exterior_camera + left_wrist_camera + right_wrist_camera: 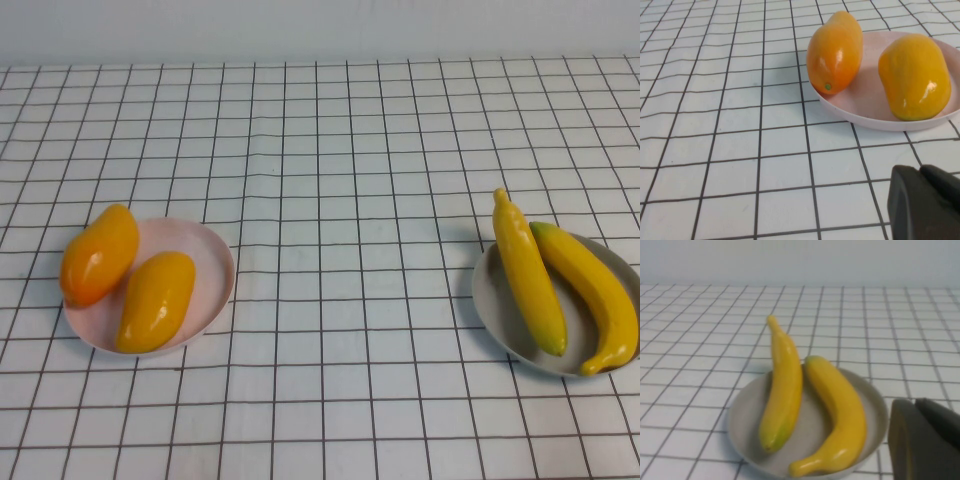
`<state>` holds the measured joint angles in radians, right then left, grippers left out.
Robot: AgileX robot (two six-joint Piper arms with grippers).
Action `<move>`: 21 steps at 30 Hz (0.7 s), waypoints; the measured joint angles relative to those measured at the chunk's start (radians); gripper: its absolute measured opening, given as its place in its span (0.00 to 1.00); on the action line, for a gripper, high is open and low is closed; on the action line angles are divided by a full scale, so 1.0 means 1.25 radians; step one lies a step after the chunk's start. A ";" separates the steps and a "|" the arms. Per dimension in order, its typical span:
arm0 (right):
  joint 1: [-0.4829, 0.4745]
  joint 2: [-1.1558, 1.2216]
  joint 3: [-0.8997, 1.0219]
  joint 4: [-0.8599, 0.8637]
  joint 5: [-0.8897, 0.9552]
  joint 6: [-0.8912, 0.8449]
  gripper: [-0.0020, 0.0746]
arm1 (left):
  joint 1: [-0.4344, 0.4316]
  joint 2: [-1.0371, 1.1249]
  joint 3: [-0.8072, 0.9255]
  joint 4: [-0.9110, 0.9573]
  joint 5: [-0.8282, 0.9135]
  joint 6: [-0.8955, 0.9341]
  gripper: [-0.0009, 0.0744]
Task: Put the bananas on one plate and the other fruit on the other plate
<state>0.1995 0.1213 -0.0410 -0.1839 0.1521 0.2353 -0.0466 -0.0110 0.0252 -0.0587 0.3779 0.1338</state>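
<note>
Sorted fruit is seen on two plates over a white cloth (330,140) ruled with black grid lines.

Neither arm appears in the high view. Only a dark, blunt part of the left gripper (925,202) is caught at the lower right corner of its wrist view, and of the right gripper (922,437) likewise; how far either claw is open cannot be told, and nothing is seen held. Two plump, glossy orange-yellow fruits (155,300) are laid side by side on the pale pink plate (215,262) at lower left. Two long, smooth, curved bananas (527,272) are rested on the grey plate (487,300) at the right edge, whose rim is cut off by the frame.
</note>
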 joint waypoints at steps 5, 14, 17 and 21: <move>-0.143 -0.091 0.035 0.075 -0.014 -0.096 0.01 | 0.000 0.000 0.000 0.000 0.000 0.000 0.01; -0.230 -0.104 0.051 0.118 0.044 -0.115 0.01 | 0.000 0.000 0.000 0.000 0.000 0.000 0.01; -0.226 -0.104 0.051 0.147 0.106 -0.115 0.01 | 0.000 0.000 0.000 0.000 0.000 0.000 0.01; -0.222 -0.104 0.054 0.194 0.165 -0.115 0.01 | 0.000 0.000 0.000 0.000 0.000 0.000 0.01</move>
<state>-0.0776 -0.0086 0.0266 0.0591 0.3582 0.0920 -0.0466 -0.0110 0.0252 -0.0587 0.3779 0.1338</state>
